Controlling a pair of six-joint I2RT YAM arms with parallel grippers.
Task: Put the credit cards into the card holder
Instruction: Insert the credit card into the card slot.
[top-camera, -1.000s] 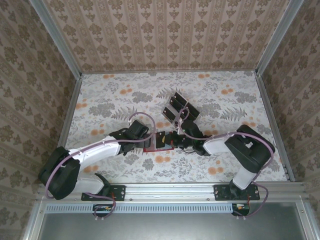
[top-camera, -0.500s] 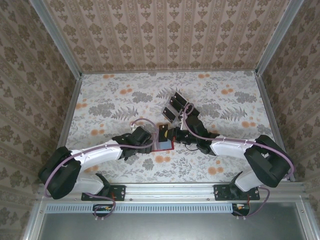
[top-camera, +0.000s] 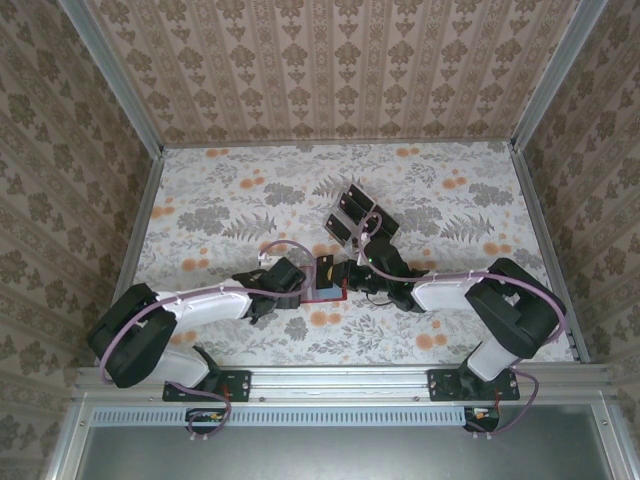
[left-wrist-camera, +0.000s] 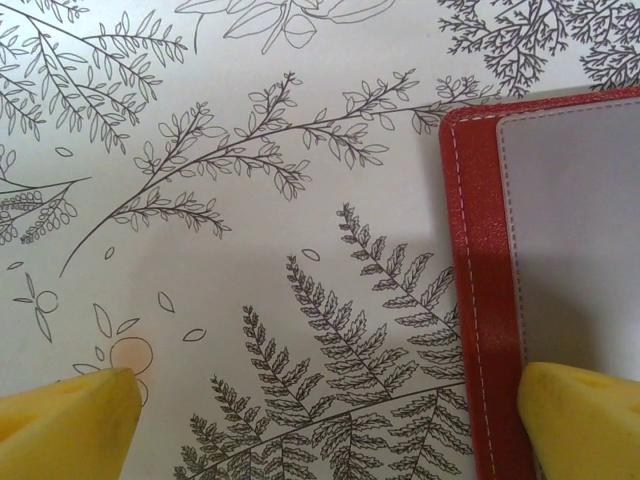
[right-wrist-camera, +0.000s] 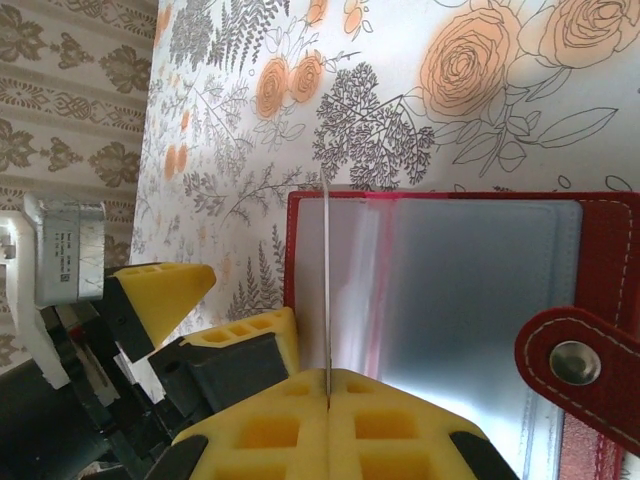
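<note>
Right elbow swung back inward | right tool (right-wrist-camera: 328, 385) pinches glossy black card (right-wrist-camera: 327, 280) by its edge, likely stiff, slippery | left tool (left-wrist-camera: 325, 425) apart, astride red folding card holder (left-wrist-camera: 480, 250) rim

At least five black cards (top-camera: 352, 200), as far as their overlap allows a count: four or more clustered mid-desk (top-camera: 220, 220) toward its far edge, and another card (top-camera: 324, 268) closer to the near edge. One red holder (right-wrist-camera: 470, 290). Two arms (top-camera: 200, 300), each with one tool: left tool (left-wrist-camera: 325, 430), right tool (right-wrist-camera: 328, 385).
</note>
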